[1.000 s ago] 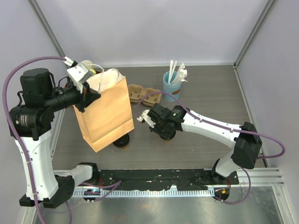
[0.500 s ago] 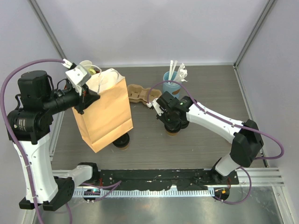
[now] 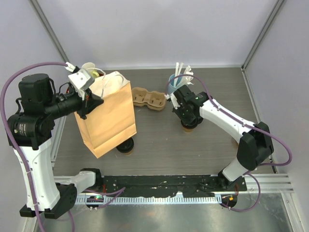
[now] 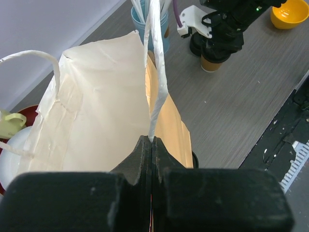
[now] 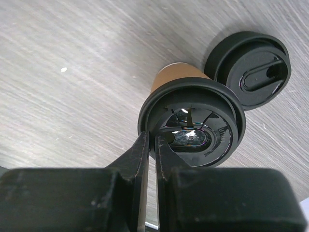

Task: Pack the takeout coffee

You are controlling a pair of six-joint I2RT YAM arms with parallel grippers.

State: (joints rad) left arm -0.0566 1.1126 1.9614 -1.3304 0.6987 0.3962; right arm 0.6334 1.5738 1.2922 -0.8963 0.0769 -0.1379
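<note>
Two coffee cups with black lids are seen on or just over the counter (image 3: pixel 203 154). The first coffee cup (image 5: pixel 190 126) is pinched at the rim of its lid by the right gripper (image 5: pixel 149 140), whose jaws are drawn almost together on that rim. In the overhead view it is placed right of centre, below a blue cup (image 3: pixel 177 83) filled with white sticks. Whether its base is touching the counter cannot be told. A bare black lid (image 5: pixel 251 63) is laid just beside it, toward the upper right of the right wrist view.

The second coffee cup (image 3: pixel 126 146) is found at lower centre-left, at the foot of a brown paper bag (image 3: pixel 108 116) and partly hidden by it. The bag is held upright with its mouth opened, and one white handle (image 4: pixel 155 72) is clamped between the closed jaws of the left gripper (image 4: pixel 152 141).

A cardboard cup carrier (image 3: pixel 149 98) is set between the bag and the blue cup, apart from both coffee cups. A yellow bowl (image 4: pixel 289 12) is seen at the upper right of the left wrist view.
</note>
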